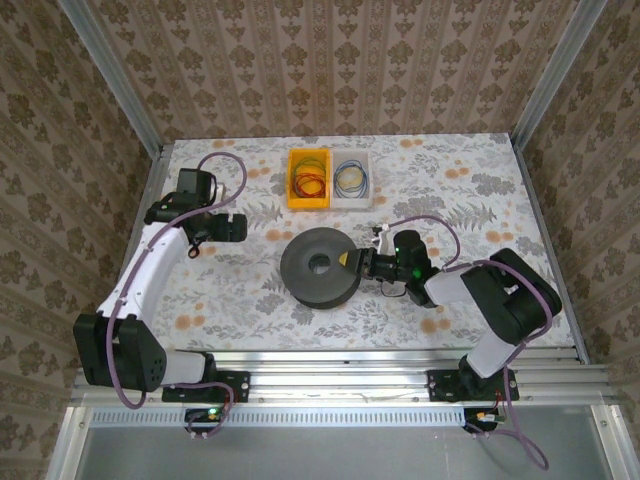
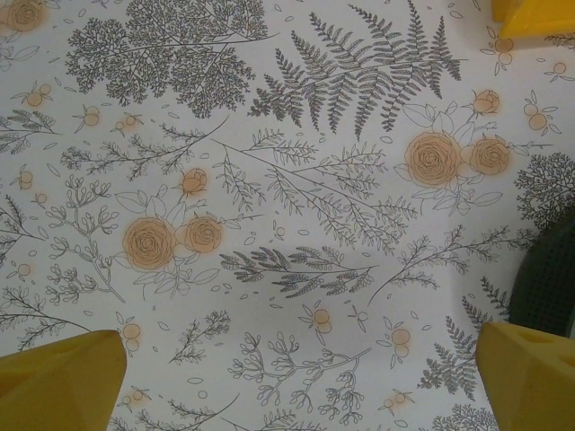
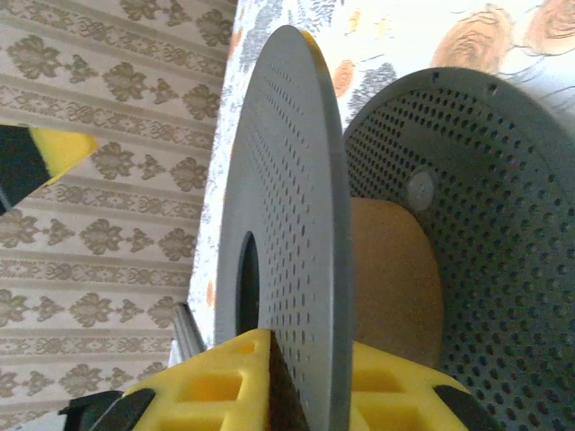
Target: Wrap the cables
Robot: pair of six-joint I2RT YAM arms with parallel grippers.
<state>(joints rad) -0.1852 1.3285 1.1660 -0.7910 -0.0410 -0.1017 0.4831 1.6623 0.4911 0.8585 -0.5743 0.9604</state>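
**Binned blue cable, untouched**

Coiled in white bin; red-orange cables in yellow bin beside it. Fingers of right gripper straddle black spool flange; clamped or not, cannot tell. Empty left gripper gapes wide above tablecloth.

White surface, printed with grey ferns and pale orange roses. Dark grey spool, flanges dotted with holes, tan core. In the yellow bin, red and orange cables. In the white bin, a blue cable, perhaps a yellow one too; small in view. On the right gripper, yellow fingers.
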